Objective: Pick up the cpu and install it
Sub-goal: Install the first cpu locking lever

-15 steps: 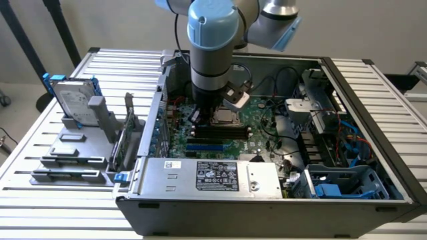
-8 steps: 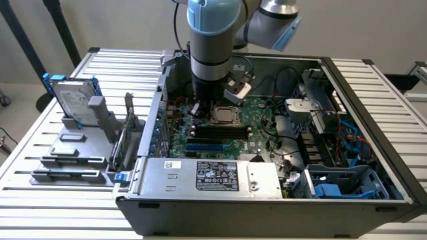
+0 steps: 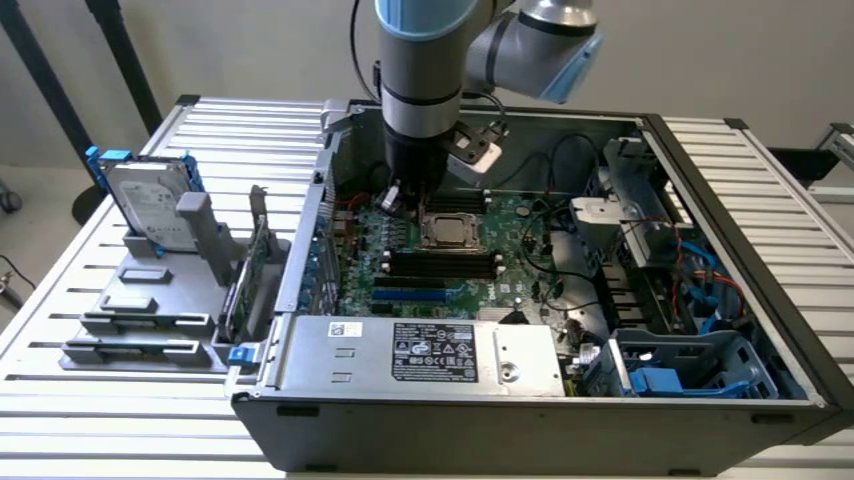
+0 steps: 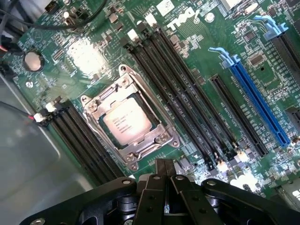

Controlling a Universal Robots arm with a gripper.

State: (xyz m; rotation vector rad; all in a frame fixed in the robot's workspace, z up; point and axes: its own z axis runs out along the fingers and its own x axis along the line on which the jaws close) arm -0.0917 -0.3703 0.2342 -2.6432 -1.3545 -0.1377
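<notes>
In the exterior view, an open computer case (image 3: 747, 400) is seen lying on a slatted metal table (image 3: 80, 400). The robot arm (image 3: 427, 70) is lowered into the case, and its gripper (image 3: 404, 200) is held just above the green motherboard (image 3: 521, 270). The cpu (image 3: 450, 229) is seen seated in its socket, just beside the gripper toward the exterior view's right and slightly nearer the camera. Black memory slots (image 3: 441, 263) are laid out just past the socket, farther from the gripper, with a blue slot (image 3: 414, 294) beyond them. A silver power supply box (image 3: 427, 352) with a label is set at the near edge of the case. Well apart from the gripper, outside the case on the exterior view's left, a hard drive (image 3: 144, 205) in a blue frame is stood upright in a grey holder (image 3: 147, 320).

In the wrist view, the gripper (image 4: 164, 164) is seen with its black fingers (image 4: 158, 169) pressed together, clenched on nothing. The cpu (image 4: 127, 123) is shown lying flat inside the metal socket frame (image 4: 166, 138), close in front of the fingertips but not touched by them. Rows of black memory slots (image 4: 187, 108) are seen on either side of the socket, and a long blue slot (image 4: 258, 103) is placed farther off. A round coin battery (image 4: 32, 61) is mounted on the board well away from the gripper.
</notes>
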